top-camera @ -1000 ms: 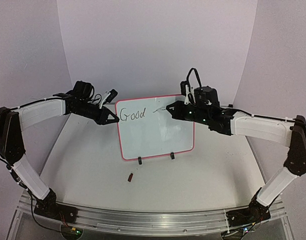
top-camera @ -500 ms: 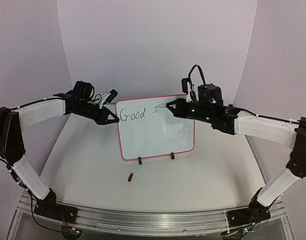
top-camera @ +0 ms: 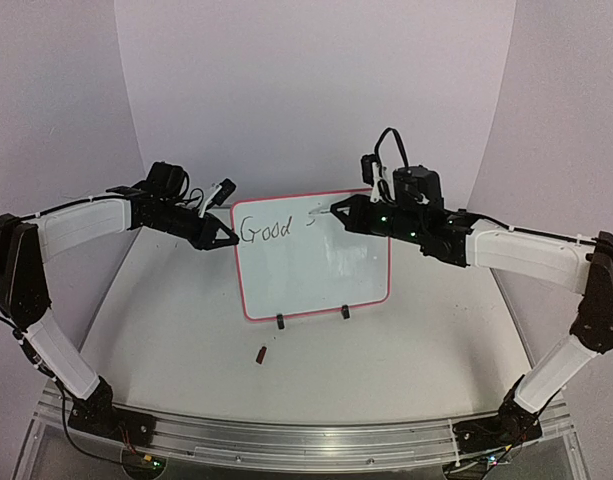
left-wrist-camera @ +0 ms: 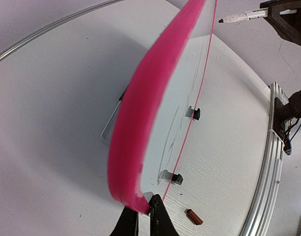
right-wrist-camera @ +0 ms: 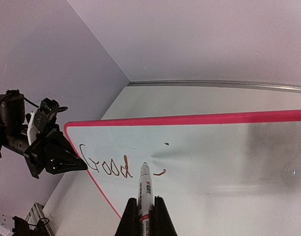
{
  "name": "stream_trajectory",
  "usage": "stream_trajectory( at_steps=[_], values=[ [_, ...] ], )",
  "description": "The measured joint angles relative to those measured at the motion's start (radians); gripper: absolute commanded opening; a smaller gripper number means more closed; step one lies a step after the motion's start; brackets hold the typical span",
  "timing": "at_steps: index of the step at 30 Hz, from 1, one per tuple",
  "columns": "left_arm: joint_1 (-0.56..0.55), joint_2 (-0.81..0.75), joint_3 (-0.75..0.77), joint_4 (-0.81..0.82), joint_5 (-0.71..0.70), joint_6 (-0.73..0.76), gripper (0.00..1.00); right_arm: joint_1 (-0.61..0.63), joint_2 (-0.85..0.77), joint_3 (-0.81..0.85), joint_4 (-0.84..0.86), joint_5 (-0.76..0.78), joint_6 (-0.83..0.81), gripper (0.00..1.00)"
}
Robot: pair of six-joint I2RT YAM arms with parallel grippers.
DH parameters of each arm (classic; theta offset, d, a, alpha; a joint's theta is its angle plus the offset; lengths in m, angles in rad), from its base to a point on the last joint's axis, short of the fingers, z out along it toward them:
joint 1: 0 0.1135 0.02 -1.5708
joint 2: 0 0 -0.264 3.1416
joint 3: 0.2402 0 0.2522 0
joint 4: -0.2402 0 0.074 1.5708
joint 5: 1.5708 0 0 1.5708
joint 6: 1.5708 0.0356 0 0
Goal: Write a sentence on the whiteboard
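A: One word of the sentence (top-camera: 264, 230) is up, "Good", top left on the whiteboard (top-camera: 316, 275), which stands upright mid-table. A short stroke sits right of it

B: Grips?

A: Right gripper (right-wrist-camera: 145, 209) is clamped on the marker (right-wrist-camera: 143, 187), tip just beside the board; can't tell contact. Left gripper (left-wrist-camera: 143, 214) pinches the board's left frame edge

B: Tips?

A: Prob. light, even pressure, small letters, room for a 2nd line; left braces vs. tipping

B: Pose?

A: Both arms reach far and inward, forearms approx level
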State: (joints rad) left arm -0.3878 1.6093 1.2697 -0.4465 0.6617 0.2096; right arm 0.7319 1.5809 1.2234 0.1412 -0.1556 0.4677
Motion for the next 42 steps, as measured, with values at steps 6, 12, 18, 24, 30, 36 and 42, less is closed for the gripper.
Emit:
stream_trajectory(
  at_steps=[6, 12, 18, 24, 30, 36, 42],
  values=[
    [0.000, 0.000, 0.000, 0.000, 0.000, 0.000, 0.00, 0.000, 0.016, 0.011, 0.000, 0.003, -0.001, 0.00],
    [0.000, 0.000, 0.000, 0.000, 0.000, 0.000, 0.00, -0.001, 0.031, 0.013, -0.002, 0.008, -0.004, 0.00],
    [0.000, 0.000, 0.000, 0.000, 0.000, 0.000, 0.00, -0.003, 0.036, 0.013, -0.009, 0.008, -0.004, 0.00],
    [0.000, 0.000, 0.000, 0.000, 0.000, 0.000, 0.00, -0.003, 0.036, 0.010, -0.019, 0.007, -0.004, 0.00],
    [0.000, 0.000, 0.000, 0.000, 0.000, 0.000, 0.00, -0.003, 0.036, -0.012, -0.032, 0.004, -0.003, 0.00],
    [0.000, 0.000, 0.000, 0.000, 0.000, 0.000, 0.00, -0.003, 0.036, -0.020, -0.048, 0.000, -0.003, 0.00],
    [0.000, 0.000, 0.000, 0.001, 0.000, 0.000, 0.00, -0.003, 0.036, -0.022, -0.053, 0.002, -0.004, 0.00]
  ],
)
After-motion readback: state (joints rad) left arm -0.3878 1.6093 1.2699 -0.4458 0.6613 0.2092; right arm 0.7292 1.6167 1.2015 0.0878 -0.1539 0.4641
